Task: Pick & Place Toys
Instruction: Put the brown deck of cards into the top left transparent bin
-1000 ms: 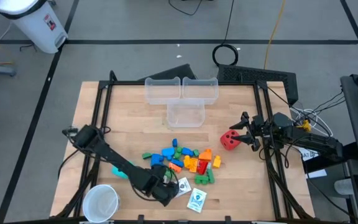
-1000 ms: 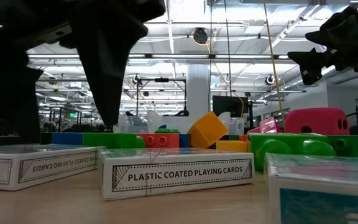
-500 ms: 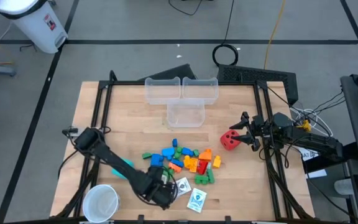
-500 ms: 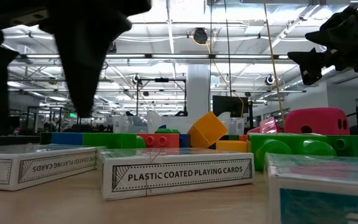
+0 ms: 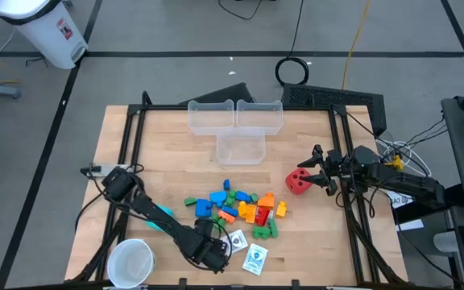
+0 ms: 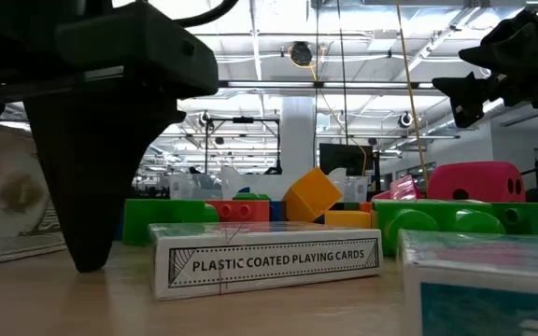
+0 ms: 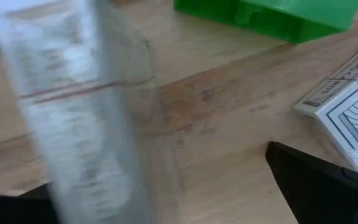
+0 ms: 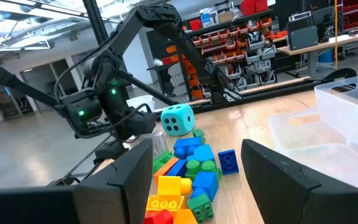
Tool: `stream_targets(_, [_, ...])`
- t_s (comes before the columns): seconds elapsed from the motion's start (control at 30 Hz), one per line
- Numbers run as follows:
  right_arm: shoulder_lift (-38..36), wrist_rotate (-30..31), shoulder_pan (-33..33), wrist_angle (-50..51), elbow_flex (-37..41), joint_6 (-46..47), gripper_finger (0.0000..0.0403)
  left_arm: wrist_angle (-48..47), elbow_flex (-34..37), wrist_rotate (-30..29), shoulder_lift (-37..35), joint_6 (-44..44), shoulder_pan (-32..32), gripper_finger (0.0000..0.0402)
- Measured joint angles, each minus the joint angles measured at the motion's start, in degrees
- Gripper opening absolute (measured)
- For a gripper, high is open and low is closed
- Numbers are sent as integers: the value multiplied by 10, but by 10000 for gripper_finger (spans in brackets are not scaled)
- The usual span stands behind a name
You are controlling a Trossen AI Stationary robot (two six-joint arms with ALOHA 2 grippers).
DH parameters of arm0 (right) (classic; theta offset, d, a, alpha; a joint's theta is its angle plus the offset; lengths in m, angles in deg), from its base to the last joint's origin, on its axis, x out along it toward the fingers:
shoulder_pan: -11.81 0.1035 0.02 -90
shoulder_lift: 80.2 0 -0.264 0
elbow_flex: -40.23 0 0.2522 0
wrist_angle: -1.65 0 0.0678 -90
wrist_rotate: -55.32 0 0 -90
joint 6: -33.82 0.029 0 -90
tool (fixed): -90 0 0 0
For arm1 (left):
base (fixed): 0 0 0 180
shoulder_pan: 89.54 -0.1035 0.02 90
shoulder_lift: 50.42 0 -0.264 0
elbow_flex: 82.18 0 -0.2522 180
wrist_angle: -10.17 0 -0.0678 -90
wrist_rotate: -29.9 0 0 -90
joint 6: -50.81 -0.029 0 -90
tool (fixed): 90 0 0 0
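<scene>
Overhead, the left gripper (image 5: pixel 213 256) is lowered onto the wooden surface (image 5: pixel 167 153) at its near edge, beside two small white boxed packs of playing cards (image 5: pixel 246 251) and just short of the heap of small plastic blocks in blue, green, orange, red and yellow (image 5: pixel 238 206). Its jaws stand wide apart; in the left wrist view a pale, blurred card pack (image 7: pixel 79 106) stands tilted between them, though whether either jaw touches it cannot be told. A cyan dotted die (image 8: pixel 178 119) shows in the right wrist view at the edge of the heap near that arm. The right gripper (image 5: pixel 316 167) waits at the far right of the surface, jaws about half open and holding nothing, with a red dotted die (image 5: pixel 298 182) just beside it. Three clear plastic bins (image 5: pixel 236 127) stand at the far edge, well apart from the toys; a white cup (image 5: pixel 130 261) stands at the near left corner.

Handling, as a judgement: the card packs look light, stiff and smooth-coated, so likely to slip or tip; a hold across the two narrow long sides, near mid-length, should serve best. The blocks are rigid and light, best taken across flat opposing faces.
</scene>
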Motion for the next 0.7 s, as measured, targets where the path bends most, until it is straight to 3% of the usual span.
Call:
stream_targets(0.3, [0, 0, 0, 0, 0, 0, 215, -4, -1, 5, 3, 21, -3, 378])
stream_targets(0.4, [0, 0, 0, 0, 0, 0, 215, -5, -1, 9, 3, 28, -3, 360])
stream_targets(0.53, [0, 0, 0, 0, 0, 0, 215, -6, -1, 38, 3, 30, -6, 290])
stream_targets(0.7, [0, 0, 0, 0, 0, 0, 215, -5, -1, 43, 3, 32, -5, 162])
